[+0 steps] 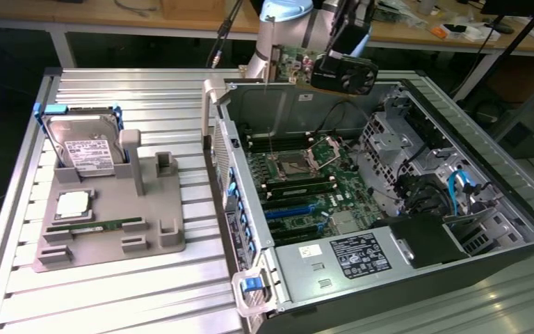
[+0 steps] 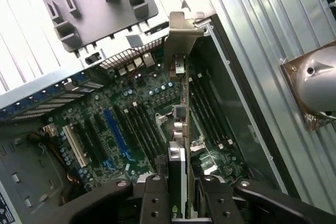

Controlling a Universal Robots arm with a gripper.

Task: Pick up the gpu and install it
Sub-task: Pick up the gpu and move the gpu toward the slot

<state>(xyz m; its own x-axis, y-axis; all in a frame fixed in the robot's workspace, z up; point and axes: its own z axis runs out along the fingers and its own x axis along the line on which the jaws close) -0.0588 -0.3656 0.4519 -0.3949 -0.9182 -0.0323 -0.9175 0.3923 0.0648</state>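
Exterior view's left: grey moulded parts tray (image 1: 100,240) with a silver hard drive (image 1: 86,149) standing in it. I can't read the print on its white label (image 1: 89,154); it's too small.

Right of it: open black-and-silver computer case (image 1: 248,229).

Pick-up done. The flat black gpu with silver end bracket (image 1: 341,72) hangs over the case's far end, clamped edge-on in my claw (image 2: 178,182). Not seated yet; installing is left.

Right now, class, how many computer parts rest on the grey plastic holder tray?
3: a silver hard drive with white label propped at the far end of the grey tray, a square silver processor chip mid-tray, a narrow green RAM stick nearest the camera. None looks hidden.
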